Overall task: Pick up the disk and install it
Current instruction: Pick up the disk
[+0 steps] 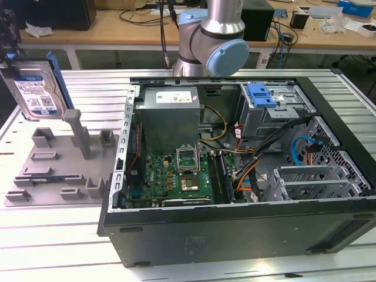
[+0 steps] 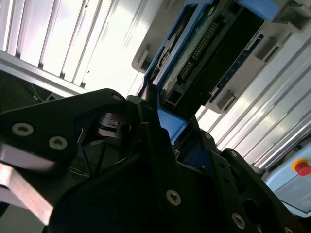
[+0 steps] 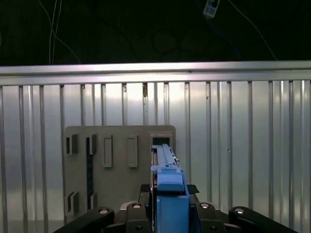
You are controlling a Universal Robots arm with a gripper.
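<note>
Ribbed metal table point(image 1: 53, 235) lies beneath your work: your gripper point(image 3: 169, 191) is clamped on the disk point(image 1: 36, 91), held upright just beside the grey fixture point(image 1: 59, 170).

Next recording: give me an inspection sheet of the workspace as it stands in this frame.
Surface: ribbed aluminium table, carrying a grey plastic fixture tray and an open black computer case.
Job's things: silver hard disk in blue plastic carrier, by the tray at the exterior view's left, outside the case.
Clutter: crumpled white paper on the rear wooden bench.
Grippers: black gripper shut on the disk's carrier.
Cables: orange, yellow and blue wires inside the case.
Surroundings: black box on that bench.
</note>
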